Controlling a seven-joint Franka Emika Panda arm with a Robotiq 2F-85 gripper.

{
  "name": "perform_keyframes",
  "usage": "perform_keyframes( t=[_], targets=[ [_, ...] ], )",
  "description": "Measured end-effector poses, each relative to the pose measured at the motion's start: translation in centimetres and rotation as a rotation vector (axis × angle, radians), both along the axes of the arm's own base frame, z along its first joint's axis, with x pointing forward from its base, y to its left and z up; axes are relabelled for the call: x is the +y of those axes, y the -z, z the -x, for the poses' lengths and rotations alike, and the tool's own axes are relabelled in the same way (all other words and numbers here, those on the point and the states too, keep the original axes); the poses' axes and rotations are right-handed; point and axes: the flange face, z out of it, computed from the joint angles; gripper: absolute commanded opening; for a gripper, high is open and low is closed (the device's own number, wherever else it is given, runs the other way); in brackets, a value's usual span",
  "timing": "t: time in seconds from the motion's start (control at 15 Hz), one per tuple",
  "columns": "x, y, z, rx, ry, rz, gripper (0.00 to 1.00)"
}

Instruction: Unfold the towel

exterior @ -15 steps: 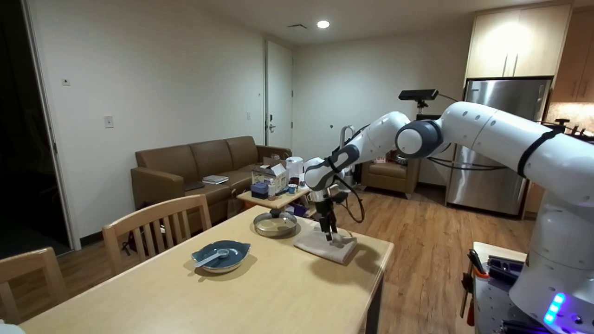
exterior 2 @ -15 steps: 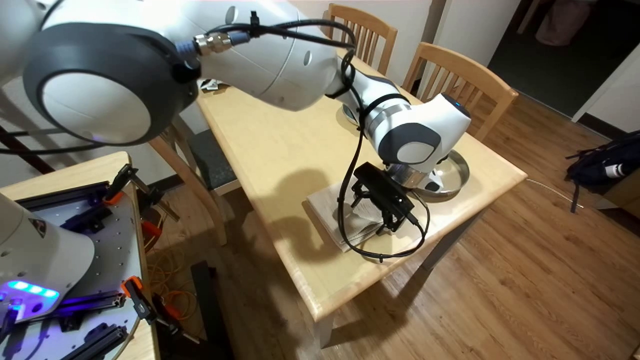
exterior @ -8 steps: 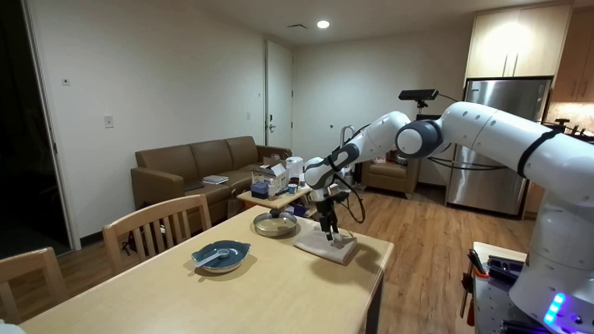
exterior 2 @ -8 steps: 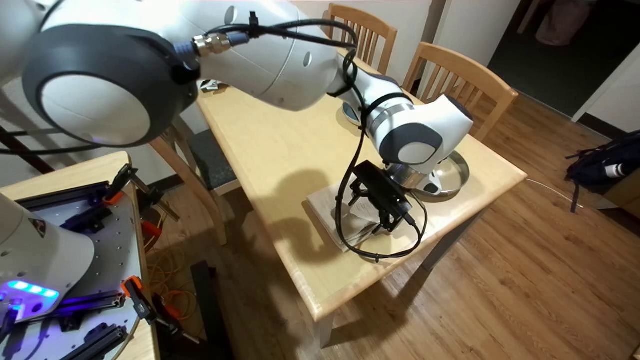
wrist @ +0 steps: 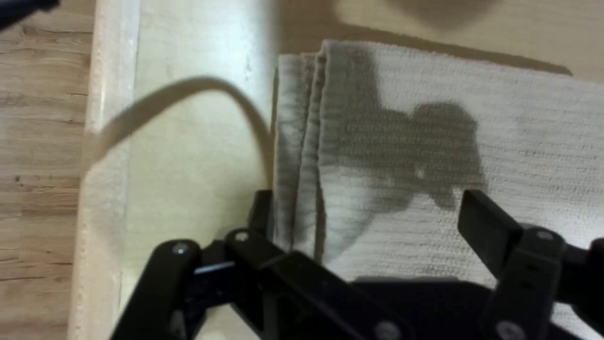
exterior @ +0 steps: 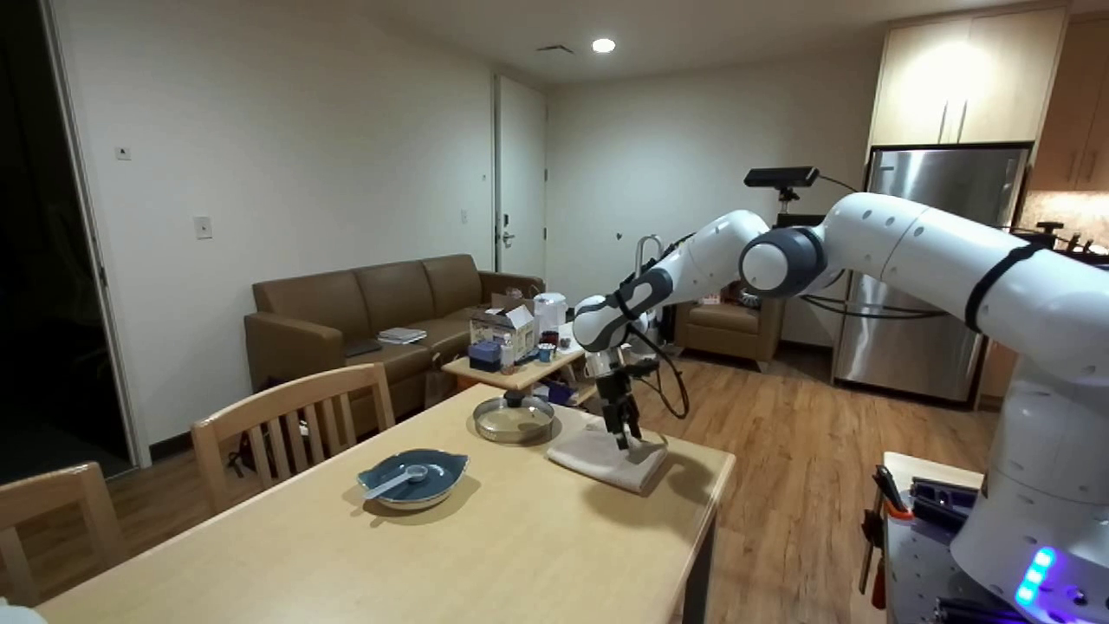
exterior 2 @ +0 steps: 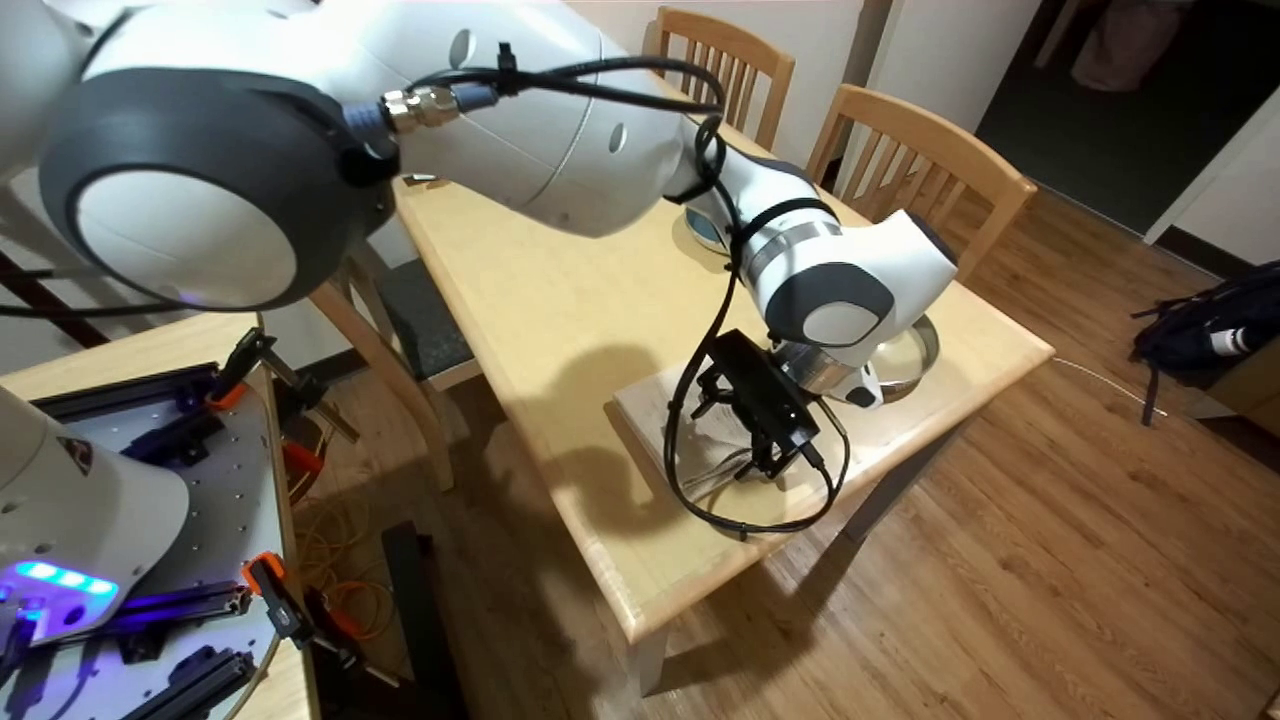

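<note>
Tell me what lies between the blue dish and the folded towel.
Just bare tabletop from the blue dish to the folded towel, as an exterior view shows; the round pan or lid sits off that line.

Ceiling light [exterior: 603, 45] blown out in an exterior view, bright glare on the cupboard [exterior: 963, 82], doorway [exterior: 43, 260] close to black. Arm [exterior 2: 560, 180] throws soft-edged shadows on the table [exterior 2: 530, 260] in both exterior views. Wrist view: patchy light, pale glare on the table, dark shadow across the towel [wrist: 424, 151], texture readable, fingers [wrist: 488, 231] near black and a bit soft.
</note>
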Motion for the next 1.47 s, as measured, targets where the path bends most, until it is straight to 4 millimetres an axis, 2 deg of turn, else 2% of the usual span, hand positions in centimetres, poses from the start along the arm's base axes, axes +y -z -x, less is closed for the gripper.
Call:
perform_keyframes(
  t=[0.33, 1.47],
  targets=[
    [-0.9, -1.2, -0.3, -0.009, 0.050, 0.048, 1.00],
    [0.6, -0.6, -0.5, -0.020, -0.067, -0.033, 1.00]
  ],
)
